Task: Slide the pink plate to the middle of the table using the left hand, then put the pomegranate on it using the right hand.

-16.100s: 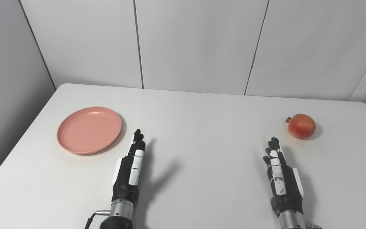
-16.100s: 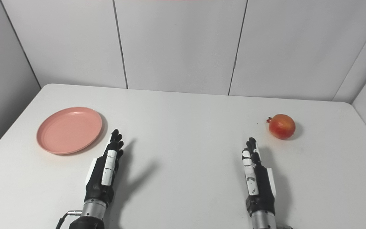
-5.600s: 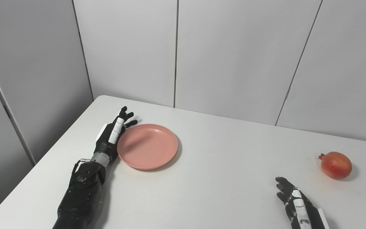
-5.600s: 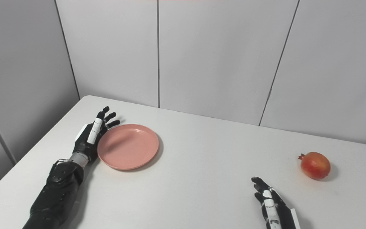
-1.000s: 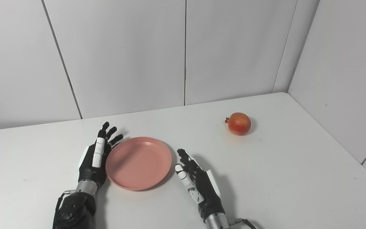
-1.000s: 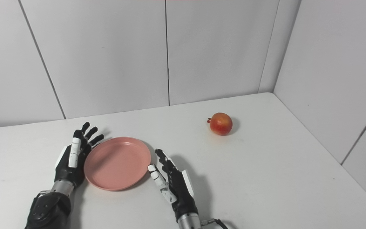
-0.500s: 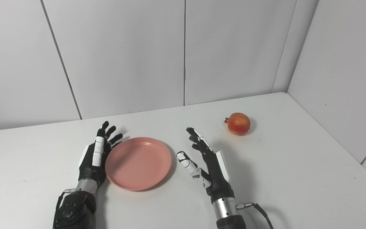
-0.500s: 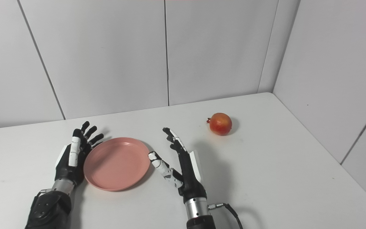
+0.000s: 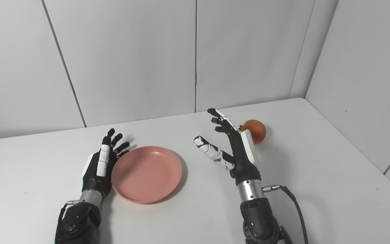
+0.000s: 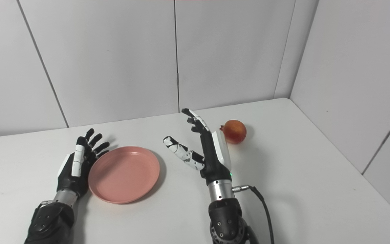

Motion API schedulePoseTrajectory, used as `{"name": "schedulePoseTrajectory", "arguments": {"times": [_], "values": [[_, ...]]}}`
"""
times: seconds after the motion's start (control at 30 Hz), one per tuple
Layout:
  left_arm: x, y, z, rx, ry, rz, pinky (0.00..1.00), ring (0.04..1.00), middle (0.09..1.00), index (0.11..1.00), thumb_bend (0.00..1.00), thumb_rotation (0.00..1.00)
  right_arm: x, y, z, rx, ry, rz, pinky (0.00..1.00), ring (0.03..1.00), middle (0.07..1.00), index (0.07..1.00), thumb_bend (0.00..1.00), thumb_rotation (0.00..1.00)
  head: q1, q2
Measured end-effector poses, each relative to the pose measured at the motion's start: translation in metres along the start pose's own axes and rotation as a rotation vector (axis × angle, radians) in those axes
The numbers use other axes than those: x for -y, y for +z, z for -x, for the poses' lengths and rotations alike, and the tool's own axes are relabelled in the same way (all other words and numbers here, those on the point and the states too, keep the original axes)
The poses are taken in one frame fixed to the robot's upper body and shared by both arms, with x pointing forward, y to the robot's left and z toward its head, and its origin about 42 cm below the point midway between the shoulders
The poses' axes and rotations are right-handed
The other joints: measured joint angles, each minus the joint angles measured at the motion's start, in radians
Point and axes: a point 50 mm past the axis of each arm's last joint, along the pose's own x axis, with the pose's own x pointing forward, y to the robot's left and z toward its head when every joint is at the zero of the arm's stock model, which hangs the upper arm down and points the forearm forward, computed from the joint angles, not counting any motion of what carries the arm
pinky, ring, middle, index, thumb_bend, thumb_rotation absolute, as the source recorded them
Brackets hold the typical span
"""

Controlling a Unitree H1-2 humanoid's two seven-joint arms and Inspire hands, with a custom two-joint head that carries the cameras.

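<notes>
Pale grey wall panels (image 9: 130, 57) split by thin dark vertical seams close the room behind, and a second wall (image 9: 367, 78) of the same panels meets them at a corner on the right, running along the table's right edge. The white table (image 9: 317, 189) fills the lower half of both views; its surface is plain and matte, with soft shadows under everything on it and a few faint specks. The right arm (image 9: 256, 217) rises from the bottom edge, dark at the forearm with a metal wrist ring and a black cable (image 9: 296, 210) looping off it toward the bottom edge. The left arm (image 9: 76, 223) comes in at the lower left. The pink plate (image 9: 146, 174) lies flat near the middle of the table, toward the left. The left hand (image 9: 99, 167) lies just beside the plate's left rim, released, fingers spread and holding nothing; whether it touches the rim cannot be told. The right hand (image 10: 204, 149) is raised above the table, released, fingers straight and thumb out to the left, grasping nothing. The pomegranate (image 10: 235, 131) sits on the table just behind and to the right of that hand, well apart from the plate.
</notes>
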Motion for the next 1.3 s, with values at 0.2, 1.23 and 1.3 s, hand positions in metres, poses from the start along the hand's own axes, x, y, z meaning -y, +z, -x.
{"name": "schedulePoseTrajectory", "arguments": {"times": [0.2, 1.23, 1.3], "values": [[-0.001, 0.001, 0.0, 0.002, 0.002, 0.0, 0.83, 0.863, 0.95, 1.0, 0.82, 0.92, 0.019, 0.003, -0.025, 0.046, -0.011, 0.254, 0.77, 0.834, 0.844, 0.792, 0.83, 0.84, -0.005, 0.005], [-0.002, 0.003, 0.003, 0.008, 0.006, 0.001, 0.81, 0.851, 0.938, 1.0, 0.82, 0.92, 0.08, -0.068, -0.088, -0.037, 0.145, 0.828, 0.72, 0.753, 0.762, 0.734, 0.89, 0.75, -0.005, 0.009], [-0.002, 0.003, 0.003, 0.007, 0.006, 0.001, 0.81, 0.849, 0.934, 1.0, 0.82, 0.92, 0.081, -0.073, -0.09, -0.059, 0.161, 0.835, 0.71, 0.751, 0.764, 0.735, 0.89, 0.74, -0.003, 0.011]]}}
